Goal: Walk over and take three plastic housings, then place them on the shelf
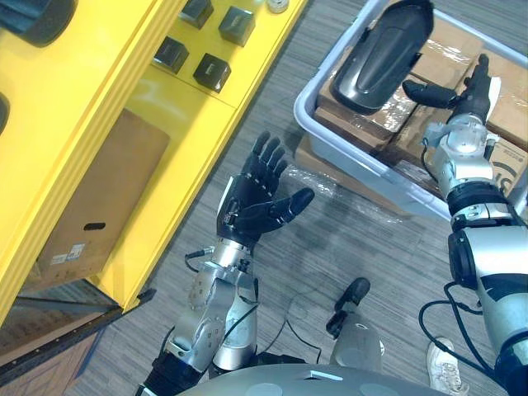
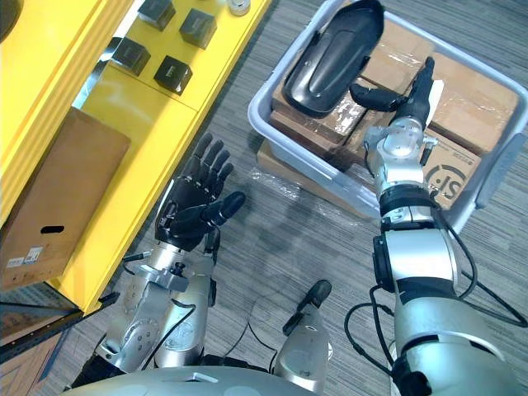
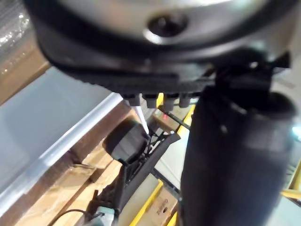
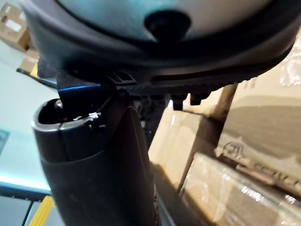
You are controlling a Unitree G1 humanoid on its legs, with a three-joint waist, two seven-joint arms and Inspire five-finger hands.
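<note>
We saw the left hand spread wide over the floor beside the yellow shelf. The right hand was over the grey bin, fingers straight, thumb stuck out toward the black housing lying on the boxes there

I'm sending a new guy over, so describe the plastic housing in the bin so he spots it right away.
Find the grey bin right of the yellow shelf. Atop its wrapped cardboard boxes lies the plastic housing: the only glossy black, long rounded shell among brown boxes.
</note>
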